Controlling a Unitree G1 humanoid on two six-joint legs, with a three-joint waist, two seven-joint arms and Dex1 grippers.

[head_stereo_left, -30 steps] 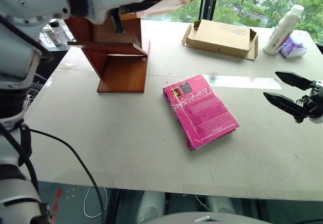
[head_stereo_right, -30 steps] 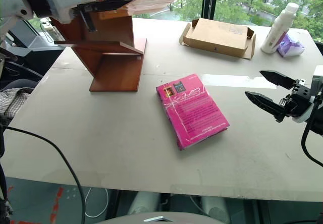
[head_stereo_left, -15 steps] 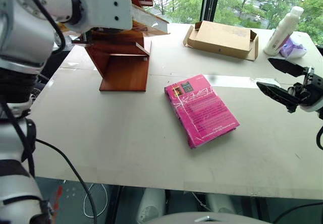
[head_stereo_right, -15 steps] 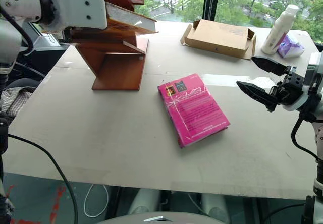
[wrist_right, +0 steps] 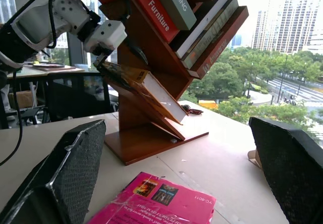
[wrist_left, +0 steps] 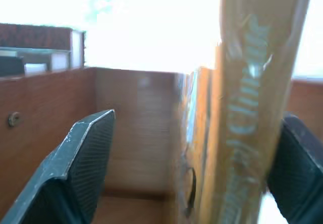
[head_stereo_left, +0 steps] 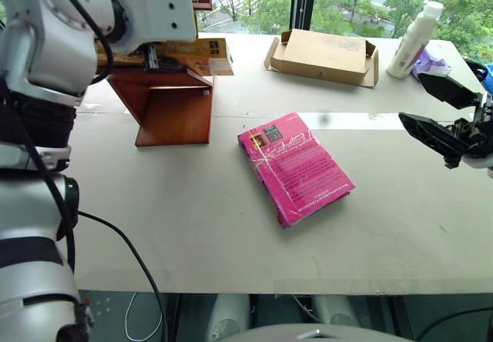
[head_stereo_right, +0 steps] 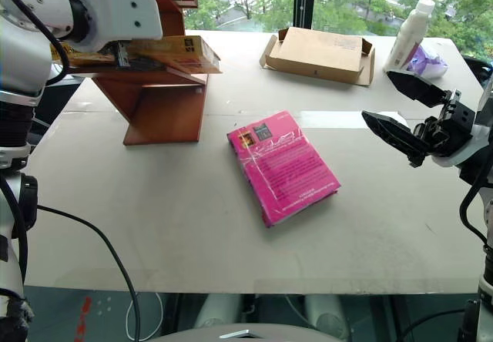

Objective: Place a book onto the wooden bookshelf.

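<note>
The yellow-orange book lies on a slanted ledge of the wooden bookshelf, low in the unit, with one end poking out past the panel edge toward the cardboard box. The left tool is at the book. In the left wrist view its two fingers stand apart on either side of the spine; one looks clear of the book and the other sits close at the far side, contact unclear. So the tool reads as spread, letting go or just let go, no firm clamp.

Step in hand, by my read: release and back out. To do it well:
- Finish spreading before pulling away, so neither pad drags the glossy wrap and tugs the book off the slope.
- Retreat along the line the fingers point, not sideways; the ledge panels are tight around the tool.
- Check that the book seats against the panel. The slant plus slick wrap means it may slide, and the overhanging end could tip it.
- If it sits proud, nudge it deeper with an open finger rather than regrasping.

Right tool hangs wide open above the tabletop, empty, well apart from the shelf and beside the magenta-pink book, which lies flat. Keep it parked. The white bottle stands far off, no risk.
</note>
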